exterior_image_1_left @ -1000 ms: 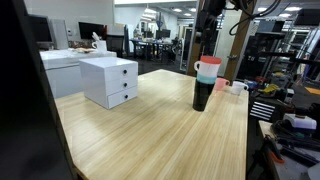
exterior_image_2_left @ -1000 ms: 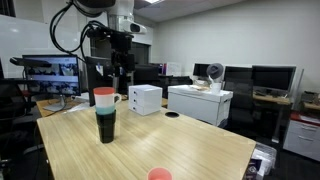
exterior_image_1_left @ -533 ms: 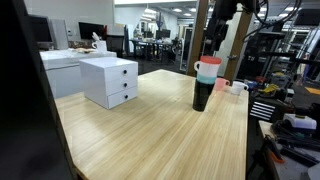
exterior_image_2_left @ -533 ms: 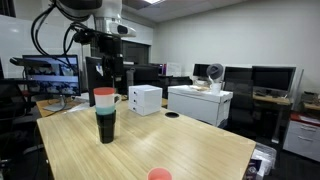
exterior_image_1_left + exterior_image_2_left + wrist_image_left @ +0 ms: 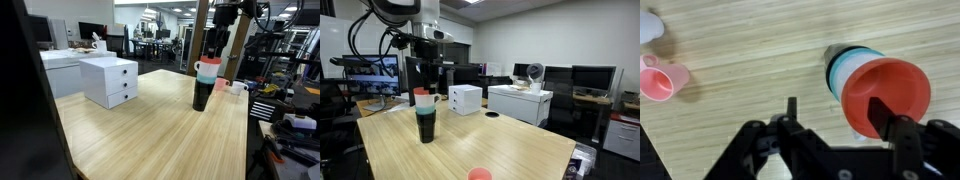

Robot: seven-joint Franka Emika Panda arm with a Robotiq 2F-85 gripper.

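Note:
A stack of cups stands upright on the wooden table: black at the bottom, teal and white in the middle, red on top. It shows in both exterior views (image 5: 206, 84) (image 5: 425, 114) and from above in the wrist view (image 5: 875, 88). My gripper (image 5: 835, 112) is open and empty. Its fingertips reach down to the stack's red rim in both exterior views (image 5: 215, 45) (image 5: 428, 75). In the wrist view one finger lies over the red rim and the other over bare table beside the stack.
A white drawer unit (image 5: 110, 80) (image 5: 465, 98) stands on the table. A pink cup (image 5: 665, 80) (image 5: 221, 84) and a white cup (image 5: 237, 88) sit near the stack. A red round object (image 5: 478, 174) lies at the table's near edge. Desks and monitors surround the table.
The arm has shifted sideways to a place over the cup stack. The stack and the other objects have not moved.

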